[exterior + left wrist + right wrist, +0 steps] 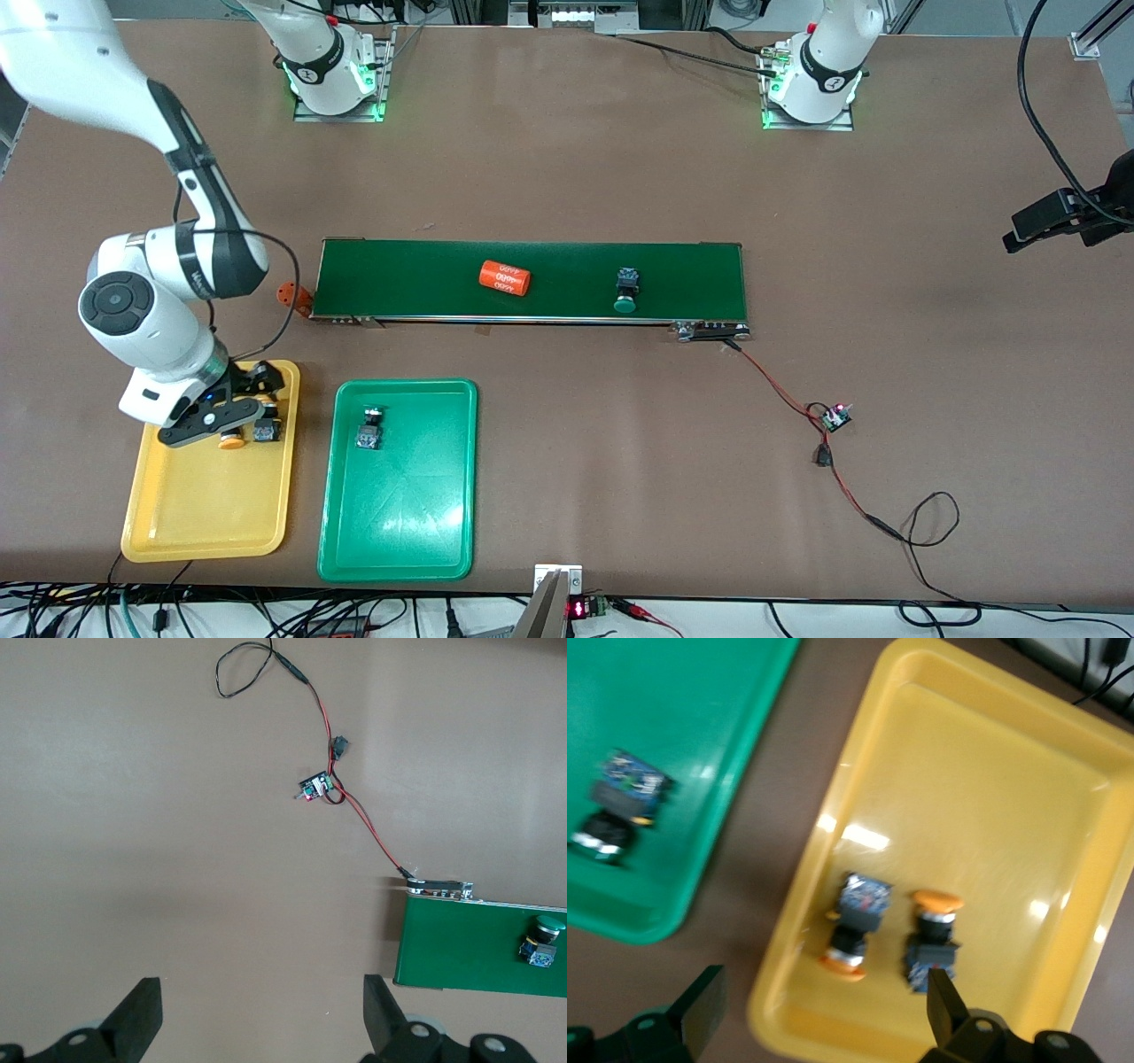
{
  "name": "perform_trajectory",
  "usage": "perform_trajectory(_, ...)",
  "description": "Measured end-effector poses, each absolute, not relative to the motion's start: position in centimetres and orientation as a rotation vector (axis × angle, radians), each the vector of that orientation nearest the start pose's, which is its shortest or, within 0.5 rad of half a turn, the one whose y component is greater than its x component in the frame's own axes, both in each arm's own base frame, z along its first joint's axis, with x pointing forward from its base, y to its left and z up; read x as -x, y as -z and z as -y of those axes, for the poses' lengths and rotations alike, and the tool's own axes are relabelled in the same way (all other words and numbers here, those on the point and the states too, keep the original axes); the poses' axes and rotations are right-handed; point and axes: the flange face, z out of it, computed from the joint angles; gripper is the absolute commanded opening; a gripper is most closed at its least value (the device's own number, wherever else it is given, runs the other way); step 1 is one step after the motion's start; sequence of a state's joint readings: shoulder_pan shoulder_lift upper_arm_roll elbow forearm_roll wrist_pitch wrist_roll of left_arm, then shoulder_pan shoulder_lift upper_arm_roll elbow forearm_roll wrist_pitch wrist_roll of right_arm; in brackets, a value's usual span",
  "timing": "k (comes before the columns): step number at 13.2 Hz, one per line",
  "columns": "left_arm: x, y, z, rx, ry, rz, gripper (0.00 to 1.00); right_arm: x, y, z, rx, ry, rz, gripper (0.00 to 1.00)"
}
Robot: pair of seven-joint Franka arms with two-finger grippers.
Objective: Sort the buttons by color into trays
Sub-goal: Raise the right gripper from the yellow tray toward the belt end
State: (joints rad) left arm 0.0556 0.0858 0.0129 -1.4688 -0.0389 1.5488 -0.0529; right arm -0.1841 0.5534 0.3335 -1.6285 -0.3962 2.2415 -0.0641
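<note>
Found the right fingers [943,1005] over the yellow tray [208,523], spread wide with nothing gripped. Noted one orange-capped button [855,935] lying on its side in that tray just ahead of the gap between the fingers, and a second orange-capped button [932,943] at one fingertip as seen in the picture; could not tell touching from apart. Judged both placed there to match cap colour to tray colour, and the wide spread meant to leave them free on the tray floor. Saw the green tray [399,532] just beside the yellow one, off to the outer side of one right finger, holding a green-capped button [368,427] on its side, again a colour match. Saw the conveyor belt [549,266] well apart from the right fingers, carrying an orange cylinder [504,277], no part of the sorting, and a last green-capped button [627,291], tipped over with its cap toward the front camera. Judged that one still owed to the green tray, so three of four sorted. Found the left fingers [142,1014] waiting high over bare table [930,372] at the left arm's end, spread wide and empty, the belt's end and that last button out ahead of one fingertip; judged the arm parked there to keep clear of the belt.
</note>
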Motion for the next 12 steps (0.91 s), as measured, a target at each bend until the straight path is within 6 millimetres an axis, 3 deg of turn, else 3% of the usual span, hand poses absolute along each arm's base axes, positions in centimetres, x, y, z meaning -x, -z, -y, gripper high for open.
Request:
perform_trajectory(3, -57.8, -62.2, -3.5, 3.174, -0.009, 0.191, 1.00, -66.3, -38.2, -11.2, 3.219, 0.051, 0.434, 1.00)
perform_trajectory(5, -57.8, -62.2, -3.5, 3.174, -0.008, 0.191, 1.00, -64.4, -41.6, -13.1, 3.232, -0.007, 0.340, 1.00)
perform_trajectory(8, -57.8, -62.2, -3.5, 3.174, -0.006, 0.191, 1.00, -61.8, -45.8, -13.6, 3.252, -0.064, 0.274, 1.00)
perform_trajectory(12, -57.9, -62.2, -3.5, 3.174, -0.002, 0.191, 1.00, -57.8, -49.8, -13.5, 3.285, -0.091, 0.250, 1.00)
